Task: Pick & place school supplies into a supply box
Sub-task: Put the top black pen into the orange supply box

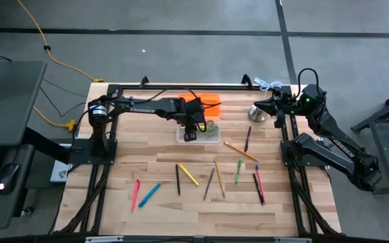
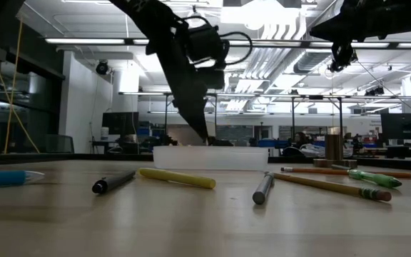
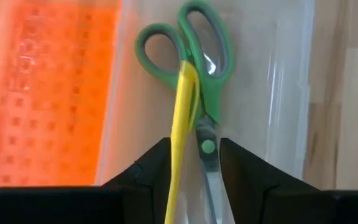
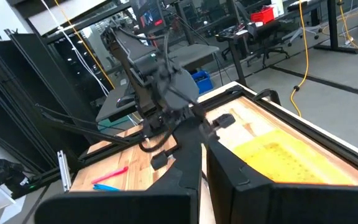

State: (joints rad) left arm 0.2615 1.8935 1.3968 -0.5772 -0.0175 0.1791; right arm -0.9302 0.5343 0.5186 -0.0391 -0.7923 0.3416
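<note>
Left gripper (image 1: 190, 133) hung low over the clear supply box (image 1: 211, 139), fingers pointing down into it. From the left wrist view its two dark fingers (image 3: 244, 177) stood parted with a yellow pen (image 3: 180, 134) between them. The pen leaned across the green-handled scissors (image 3: 199, 59) already lying on the box floor. The gap on both sides of the pen read as a release rather than a grip, though whether the pen still touched a finger could not be told. Arm was low, presumably so the pen would settle inside the walls and not bounce out.

An orange perforated piece (image 1: 209, 101) lay just beside the box on its far side, apart from the task's things.

Right gripper (image 1: 261, 108) was parked near the right rear of the table, close to a silver cup (image 1: 256, 113), jaws closed on nothing, well clear of the left arm's work.

Still out on the wooden table (image 1: 161, 216): a pink pen (image 1: 136, 194) and a blue pen (image 1: 149, 194) toward the front left, a yellow marker (image 1: 188, 175), a green marker (image 1: 238, 169), and several dark and brown pencils scattered between them. Judged the job only just begun, with most supplies left to collect.
</note>
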